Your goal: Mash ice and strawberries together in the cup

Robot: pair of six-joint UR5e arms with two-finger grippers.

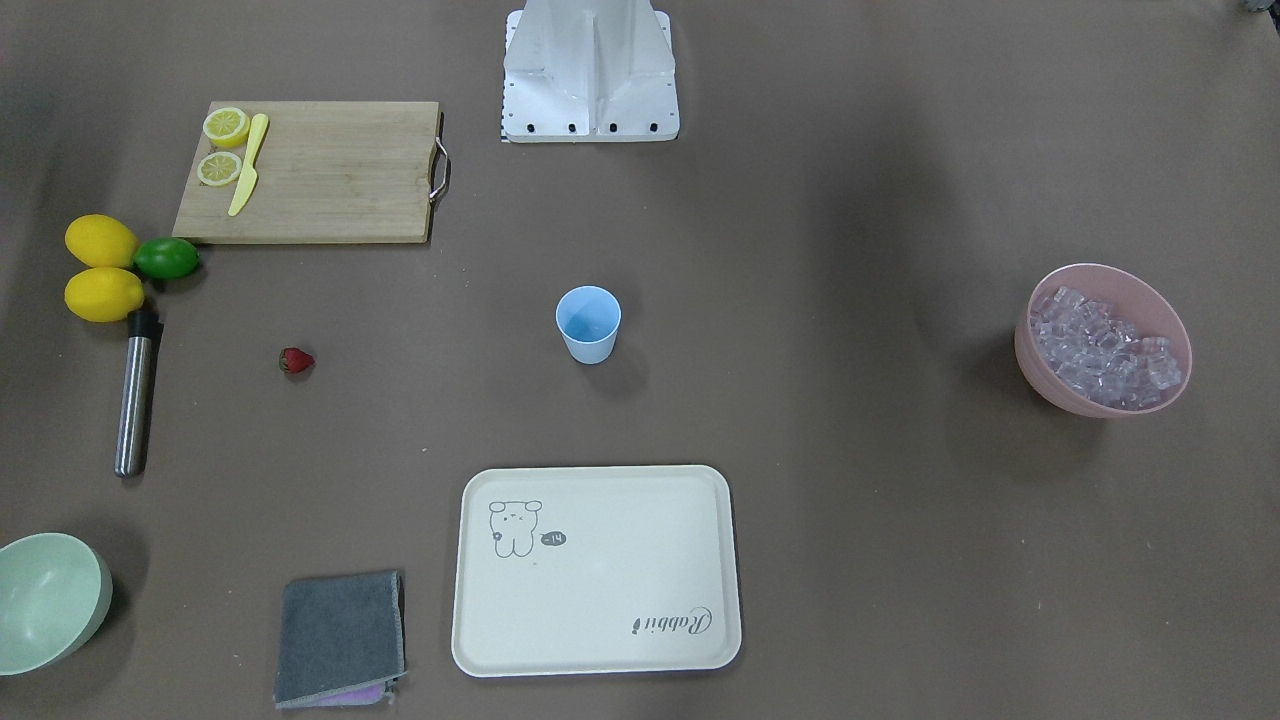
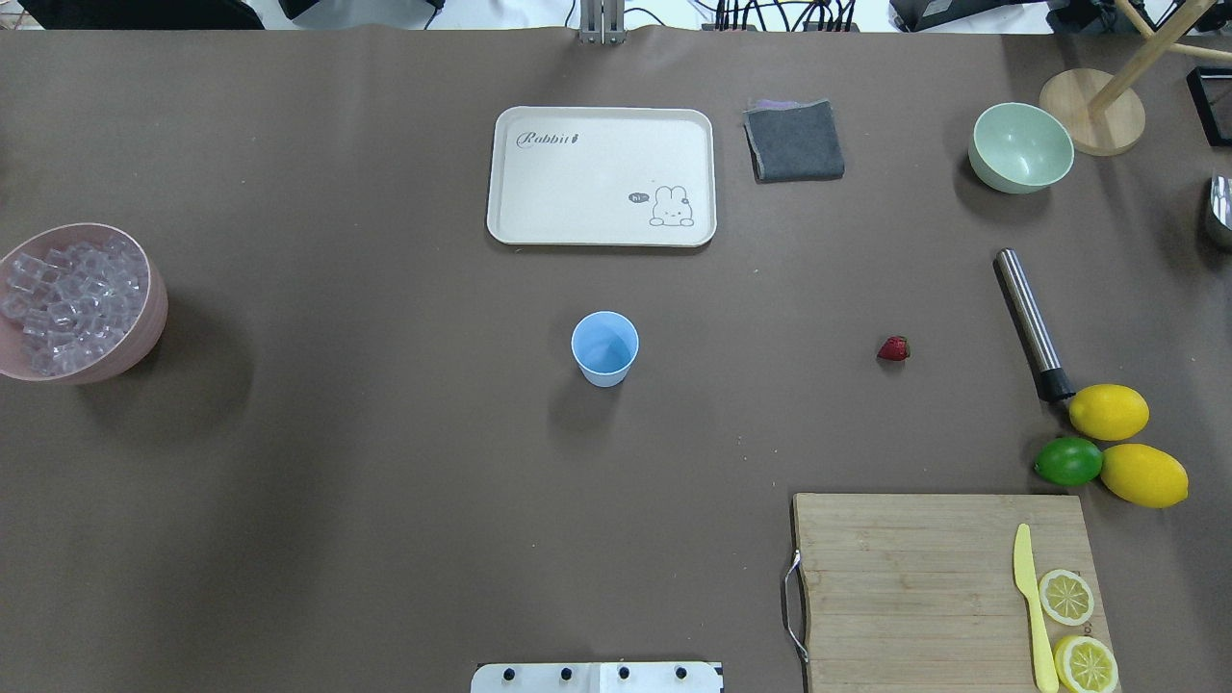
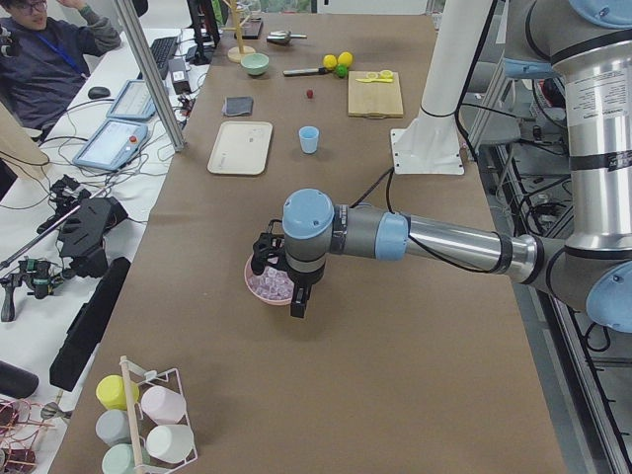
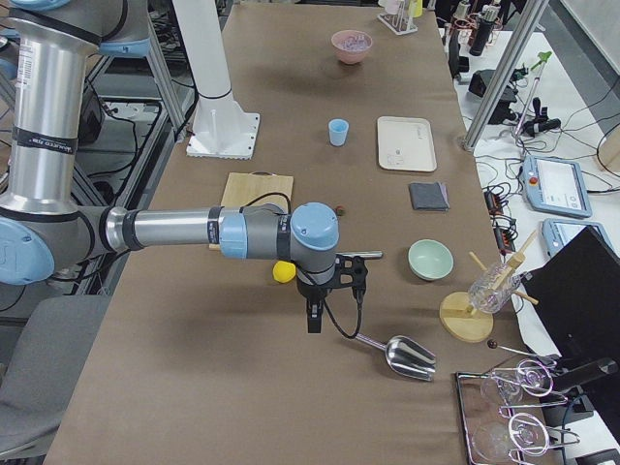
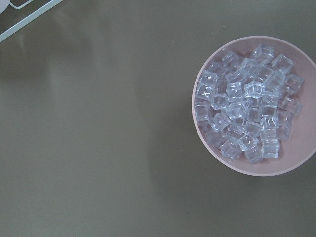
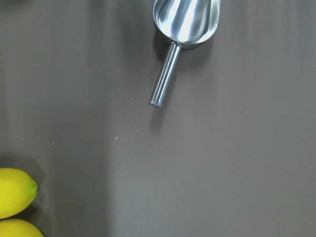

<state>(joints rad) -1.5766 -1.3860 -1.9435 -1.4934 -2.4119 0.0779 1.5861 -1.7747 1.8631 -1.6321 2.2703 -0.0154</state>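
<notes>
We see the cup [image 1: 588, 322] mid-table, the strawberry [image 1: 296, 361] well apart. The left gripper [image 3: 267, 259] hangs by the ice [image 5: 247, 118], the right gripper [image 4: 315, 306] near the scoop [image 6: 185, 19]. Clenched or released, we cannot tell.

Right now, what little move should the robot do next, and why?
Probably lower the left gripper into the pink bowl to pick up some ice. The cup looks empty, all the ice sits in that bowl, and the left gripper hangs high and to the side of it. The strawberry lies on the table, waiting its turn.
</notes>
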